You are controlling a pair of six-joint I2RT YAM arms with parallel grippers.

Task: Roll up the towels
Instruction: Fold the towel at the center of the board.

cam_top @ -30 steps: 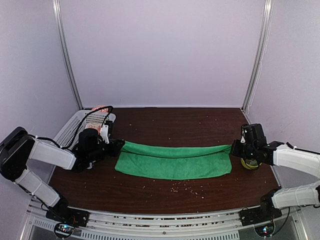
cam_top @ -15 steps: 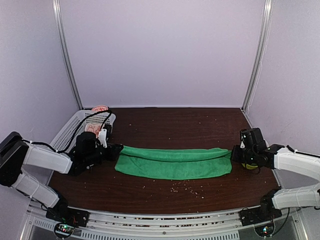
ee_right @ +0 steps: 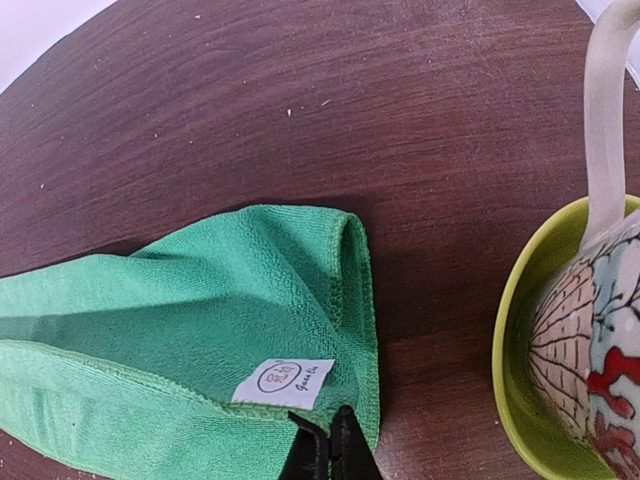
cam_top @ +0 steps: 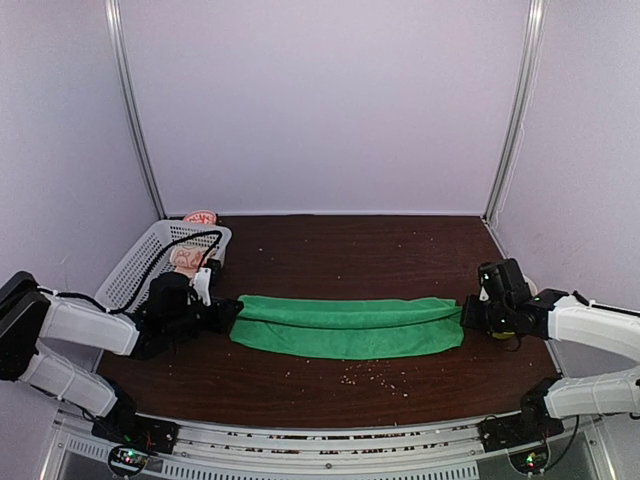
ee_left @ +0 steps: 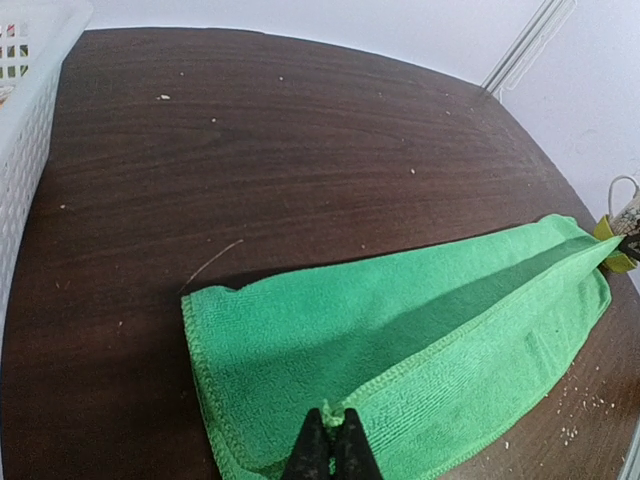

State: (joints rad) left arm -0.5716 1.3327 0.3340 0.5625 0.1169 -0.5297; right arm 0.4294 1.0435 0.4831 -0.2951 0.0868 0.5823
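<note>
Centrally on the dark table point(cam_top: 330, 250), the green towel point(cam_top: 345, 325) lies folded into a long band, its upper layer pinched at either end by the clenched left gripper point(ee_left: 333, 440) and right gripper point(ee_right: 325, 445); lowering both together, cloth taut, should keep the edges aligned

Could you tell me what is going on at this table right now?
The green towel lies folded lengthwise across the table. The left gripper is shut on its left end, the right gripper on its right end, holding the top layer stretched between them. It is not yet rolled. A pinkish cloth sits in the white basket.
</note>
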